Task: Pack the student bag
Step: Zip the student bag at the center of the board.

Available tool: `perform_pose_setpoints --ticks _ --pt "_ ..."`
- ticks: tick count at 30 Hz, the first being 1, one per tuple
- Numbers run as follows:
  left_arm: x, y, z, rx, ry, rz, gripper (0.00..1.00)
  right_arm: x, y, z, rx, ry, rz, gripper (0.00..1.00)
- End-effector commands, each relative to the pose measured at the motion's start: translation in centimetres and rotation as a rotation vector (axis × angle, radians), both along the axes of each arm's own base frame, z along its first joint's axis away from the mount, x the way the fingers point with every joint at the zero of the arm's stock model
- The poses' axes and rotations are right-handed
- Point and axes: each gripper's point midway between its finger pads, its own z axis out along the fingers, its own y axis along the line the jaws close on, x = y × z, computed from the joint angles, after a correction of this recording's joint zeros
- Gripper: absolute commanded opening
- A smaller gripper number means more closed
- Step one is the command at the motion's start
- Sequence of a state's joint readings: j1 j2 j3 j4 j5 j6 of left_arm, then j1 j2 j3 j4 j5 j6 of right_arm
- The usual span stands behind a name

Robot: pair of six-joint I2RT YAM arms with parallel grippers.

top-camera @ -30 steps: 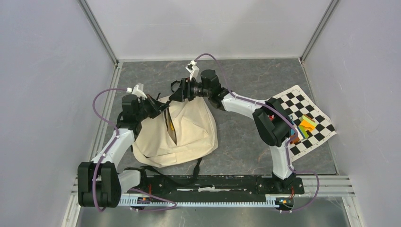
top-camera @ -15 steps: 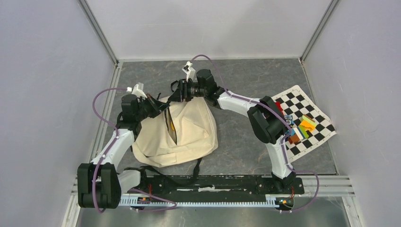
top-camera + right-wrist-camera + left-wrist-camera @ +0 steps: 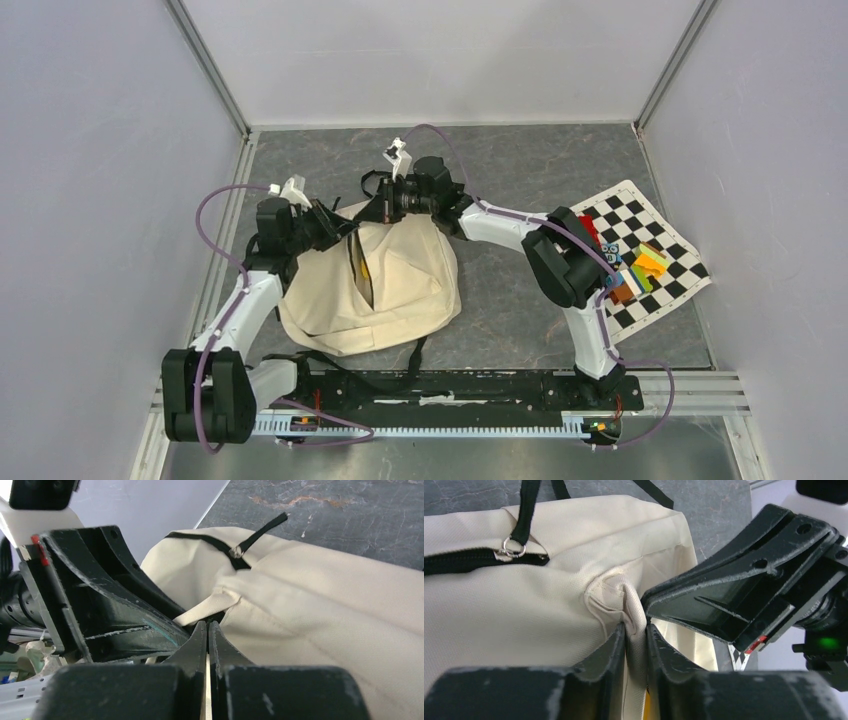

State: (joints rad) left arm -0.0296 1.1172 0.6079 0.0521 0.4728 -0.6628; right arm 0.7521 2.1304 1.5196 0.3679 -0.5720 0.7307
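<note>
Item: student bag (image 3: 385, 285), lying well left of checkerboard mat (image 3: 655, 235); L gripper (image 3: 635, 630) & R gripper (image 3: 207, 628) each clamped on opening-rim fabric; risk: thin folds slip under pull, opening collapses.

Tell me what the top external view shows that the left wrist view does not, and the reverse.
Only top external: the whole bag outline, both arm bases, the coloured blocks on the checkered mat. Only left wrist: a fold of the bag's cream fabric pinched in the left end effector, and the metal zipper ring. Both: the bag and the right end effector close to the left one.
</note>
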Motion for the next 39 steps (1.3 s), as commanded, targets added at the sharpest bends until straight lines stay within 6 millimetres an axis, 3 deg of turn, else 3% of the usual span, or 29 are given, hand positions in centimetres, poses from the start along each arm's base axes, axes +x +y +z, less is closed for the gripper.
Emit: perform_pose_setpoints --ticks 1,4,6,10,17,27,35,39 --pt "-0.3 0.0 4.3 0.064 -0.1 -0.042 0.35 -1.0 -0.6 4.6 0.039 -0.107 -0.032 0.0" --pt "-0.9 0.9 4.7 0.112 -0.111 -0.005 0.52 -1.5 -1.2 4.6 0.022 -0.099 -0.04 0.0" --pt "-1.3 1.6 4.6 0.145 -0.098 0.024 0.55 -2.2 -1.3 4.7 0.015 -0.095 -0.04 0.0" --pt "-1.0 2.1 4.3 0.161 -0.051 0.049 0.56 -3.6 -1.0 4.8 -0.01 -0.111 -0.037 0.0" --pt "0.6 2.5 1.8 0.183 0.1 0.061 0.55 -6.2 -0.4 2.6 -0.077 -0.112 -0.004 0.0" --pt "2.0 2.3 -1.3 0.277 0.189 0.007 0.53 -8.6 0.2 1.5 -0.114 -0.129 0.041 0.0" --pt "2.6 1.3 -1.9 0.318 0.194 -0.03 0.19 -9.5 0.0 1.3 -0.164 -0.174 0.058 0.0" --pt "3.2 1.4 -2.2 0.319 0.207 -0.015 0.07 -9.9 -0.4 1.0 -0.206 -0.21 0.071 0.0"
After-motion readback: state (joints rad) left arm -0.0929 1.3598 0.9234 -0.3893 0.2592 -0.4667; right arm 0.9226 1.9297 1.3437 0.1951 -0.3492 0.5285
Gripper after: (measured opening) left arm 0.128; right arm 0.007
